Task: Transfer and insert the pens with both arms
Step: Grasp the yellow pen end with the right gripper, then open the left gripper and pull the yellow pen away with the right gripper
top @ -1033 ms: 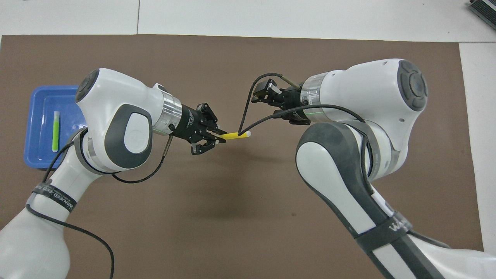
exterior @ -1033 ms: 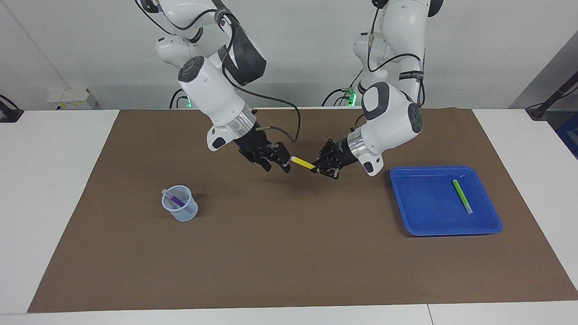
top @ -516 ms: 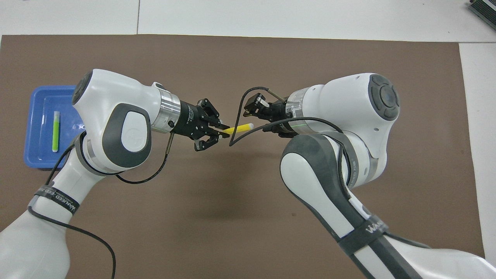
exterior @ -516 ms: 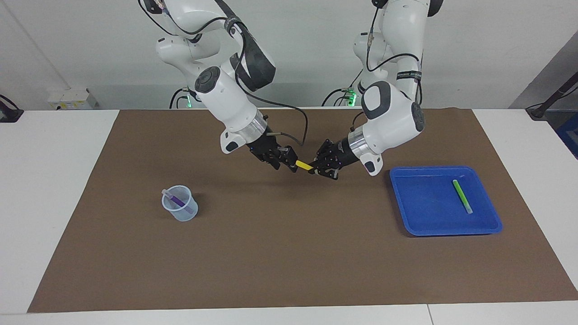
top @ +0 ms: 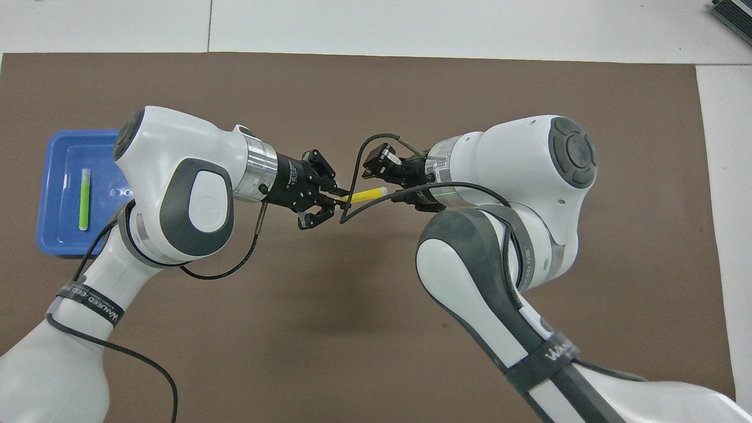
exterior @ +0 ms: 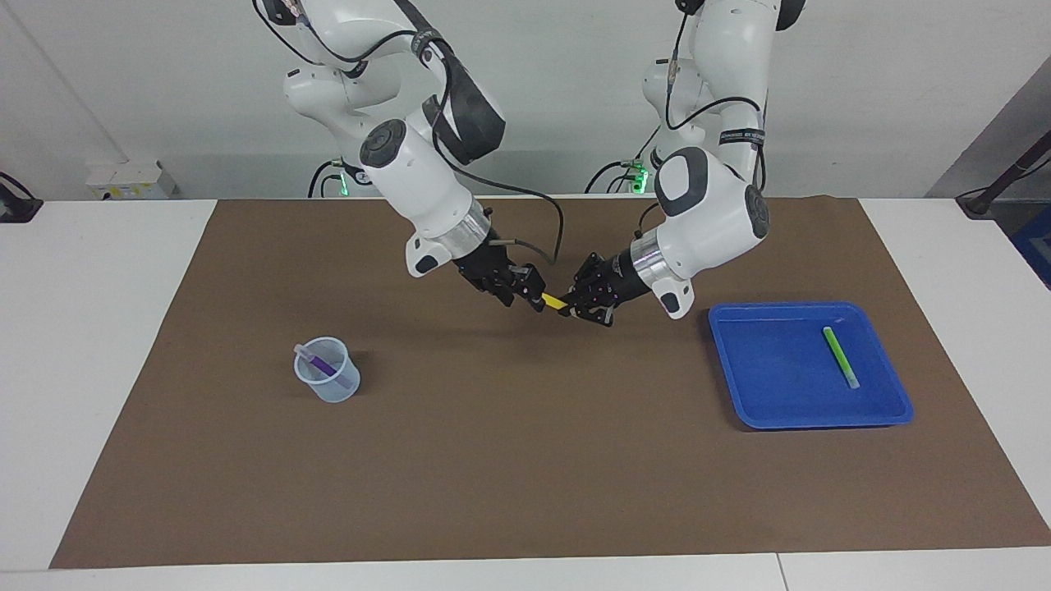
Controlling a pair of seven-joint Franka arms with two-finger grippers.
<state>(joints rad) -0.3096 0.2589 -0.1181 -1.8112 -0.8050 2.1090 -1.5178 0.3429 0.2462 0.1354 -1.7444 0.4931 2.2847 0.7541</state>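
Observation:
My left gripper [exterior: 573,308] [top: 336,201] is shut on one end of the yellow pen [exterior: 557,302] [top: 364,194], holding it nearly level in the air over the middle of the brown mat. My right gripper [exterior: 534,296] [top: 385,181] faces it, open, with the pen's pale cap end reaching in between its fingers. The purple pen [exterior: 324,364] leans inside a clear cup [exterior: 345,390] toward the right arm's end of the table. The green pen [exterior: 840,357] [top: 85,198] lies flat in a blue tray [exterior: 780,394] [top: 56,238] toward the left arm's end.
A brown mat [exterior: 525,476] [top: 352,329] covers most of the white table. In the overhead view the right arm hides the cup. A black cable loops off the right wrist close to the pen.
The right arm has swung toward the left gripper, and its open fingers now reach around the yellow pen's cap end. The left gripper has kept its hold and edged slightly toward the right.

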